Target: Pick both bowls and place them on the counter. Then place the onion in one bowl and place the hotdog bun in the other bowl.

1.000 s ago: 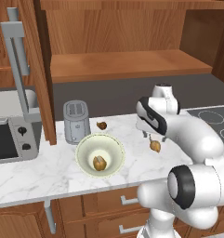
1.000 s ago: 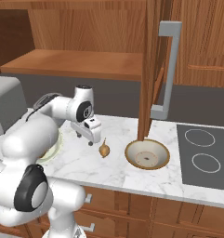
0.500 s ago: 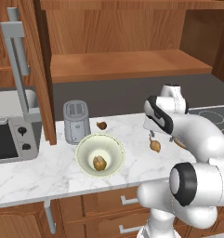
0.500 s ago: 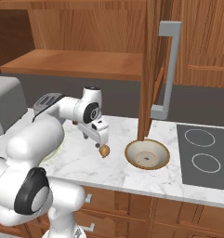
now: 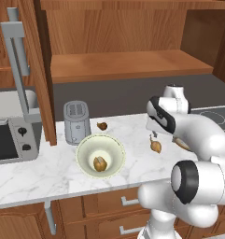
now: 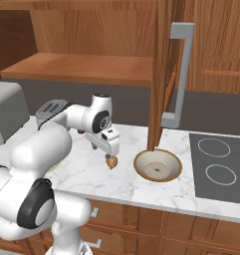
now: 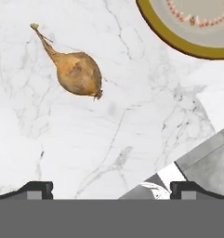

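The onion [image 7: 78, 72] lies on the white marble counter [image 7: 132, 121], stem tip pointing away from the tan-brown bowl [image 7: 178, 37], whose rim sits close beside it. My gripper [image 7: 111, 189] hangs open just above the counter, short of the onion, with nothing between its fingers. From the right base view the gripper [image 6: 106, 151] is behind and a little left of the onion [image 6: 111, 162], with the tan-brown bowl [image 6: 158, 165] to its right. The cream-white bowl [image 5: 100, 151] stands on the counter [image 5: 53, 172] left of the onion [image 5: 155, 145] and holds the hotdog bun [image 5: 100, 164].
A small dark reddish-brown lump [image 5: 102, 125] lies behind the cream bowl, next to a toaster [image 5: 77, 122]. A microwave [image 5: 6, 140] sits far left. An open cabinet door with a grey handle [image 6: 179, 74] hangs just behind the tan bowl. A cooktop [image 6: 221, 167] lies at the right.
My hand has moved along the counter toward the tan bowl but is not yet over the onion, jaws still wide. The onion and both bowls have stayed put.
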You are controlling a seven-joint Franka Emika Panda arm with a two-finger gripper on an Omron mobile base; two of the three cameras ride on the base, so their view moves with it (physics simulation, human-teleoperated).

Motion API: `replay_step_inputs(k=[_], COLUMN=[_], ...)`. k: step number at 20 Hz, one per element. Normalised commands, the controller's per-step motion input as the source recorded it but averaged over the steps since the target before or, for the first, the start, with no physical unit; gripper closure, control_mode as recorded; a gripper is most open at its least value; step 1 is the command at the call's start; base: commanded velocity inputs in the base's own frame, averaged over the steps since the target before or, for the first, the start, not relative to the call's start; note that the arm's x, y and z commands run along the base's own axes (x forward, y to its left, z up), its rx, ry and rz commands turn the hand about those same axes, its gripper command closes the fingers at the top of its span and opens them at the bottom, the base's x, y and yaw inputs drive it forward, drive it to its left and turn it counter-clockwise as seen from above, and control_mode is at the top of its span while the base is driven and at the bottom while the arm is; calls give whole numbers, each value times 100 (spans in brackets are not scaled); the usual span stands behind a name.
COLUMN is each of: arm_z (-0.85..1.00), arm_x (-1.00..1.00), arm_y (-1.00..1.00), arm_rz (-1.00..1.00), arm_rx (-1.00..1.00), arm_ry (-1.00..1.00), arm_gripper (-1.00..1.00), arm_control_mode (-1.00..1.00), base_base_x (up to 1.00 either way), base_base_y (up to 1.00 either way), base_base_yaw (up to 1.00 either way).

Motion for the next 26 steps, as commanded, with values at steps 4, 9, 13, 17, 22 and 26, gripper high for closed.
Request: replay_step_inputs(k=[4,9,13,17,22,26], arm_z=[-18,-24,-22,-13,-8,-9], arm_x=[11,8,15,21,25,22], arm_y=[0,-1,-1,-1,-2,-3], arm_rz=[6,9,13,16,16,17], arm_rx=[0,-2,-2,0,-1,-1], arm_ry=[0,0,0,0,0,0], arm_gripper=[-100,-100,-100,-100,-100,-100], arm_control_mode=[-100,-100,-100,-100,-100,-100], base_base_x=[0,0,0,0,0,0], base_base_y=[0,0,0,0,0,0], base_base_yaw=[0,0,0,0,0,0])
